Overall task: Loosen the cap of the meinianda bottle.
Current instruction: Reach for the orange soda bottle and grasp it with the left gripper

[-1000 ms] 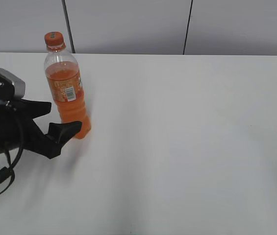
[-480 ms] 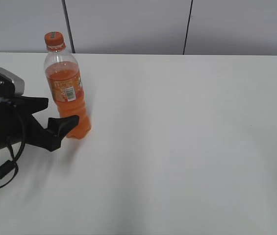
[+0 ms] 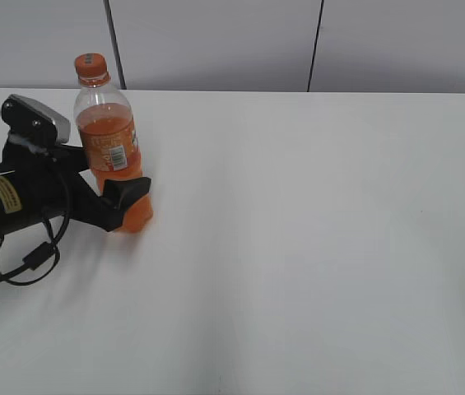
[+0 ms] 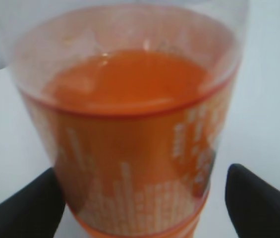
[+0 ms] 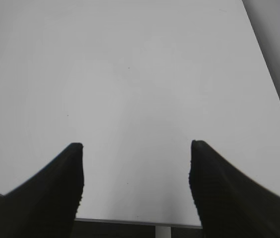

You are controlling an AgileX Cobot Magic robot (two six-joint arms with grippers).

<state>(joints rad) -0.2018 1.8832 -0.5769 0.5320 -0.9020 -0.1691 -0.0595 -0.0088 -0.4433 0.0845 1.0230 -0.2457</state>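
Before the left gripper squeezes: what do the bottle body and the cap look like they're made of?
The meinianda bottle looks like thin clear glossy plastic: the orange drink shows through, with soft highlights in the left wrist view. Its cap looks like opaque orange plastic; its finish is too small to judge. The left gripper straddles the body, jaws open.

Meinianda bottle (image 3: 113,156) upright on white table (image 3: 314,230), far left. Cap (image 3: 90,65) seated on neck. Left gripper (image 3: 109,177) straddles lower bottle body, jaws apart, one finger each side. Contact unclear.
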